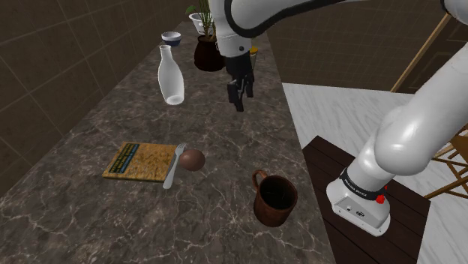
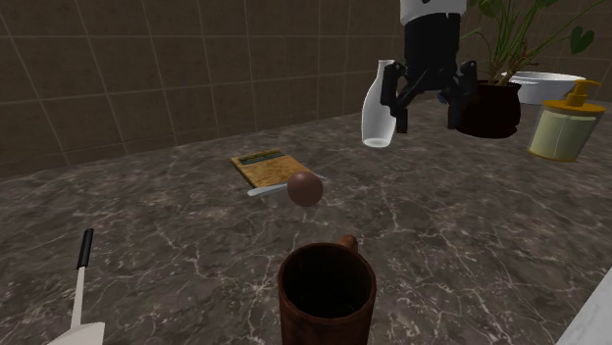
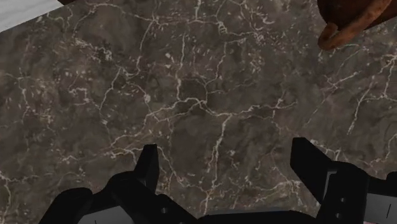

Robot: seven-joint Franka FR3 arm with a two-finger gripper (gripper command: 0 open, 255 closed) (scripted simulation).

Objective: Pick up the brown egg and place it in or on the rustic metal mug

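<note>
The brown egg [image 1: 192, 159] lies on the dark marble countertop [image 1: 90, 217], left of centre in the shoulder view. It is just beside a silver utensil [image 1: 174, 166] that rests across the edge of a yellow-covered book [image 1: 139, 161]. In the second exterior view you see the egg [image 2: 305, 188] near the middle of the frame, with the book [image 2: 265, 167] behind it and the rusty brown metal mug [image 2: 326, 289] at the bottom centre.

Your gripper [image 1: 240, 90] hovers well above the counter in the upper middle of the shoulder view, empty, with its two black fingers standing apart. The wrist view confirms this: one fingertip [image 3: 147, 167] sits far from its partner, with bare marble between them and the mug's handle [image 3: 337, 32] in the upper right corner.

The relation that matters is that the egg sits down and to the left of the gripper in the shoulder view, and lower. The mug [image 1: 274, 199] is down and slightly right. The egg seems to lie on its side, a little wider across the frame than deep, though I cannot tell exactly. You will likely need to travel towards the book side and descend, closing across the egg's narrow width. Mind the utensil beside it.
</note>
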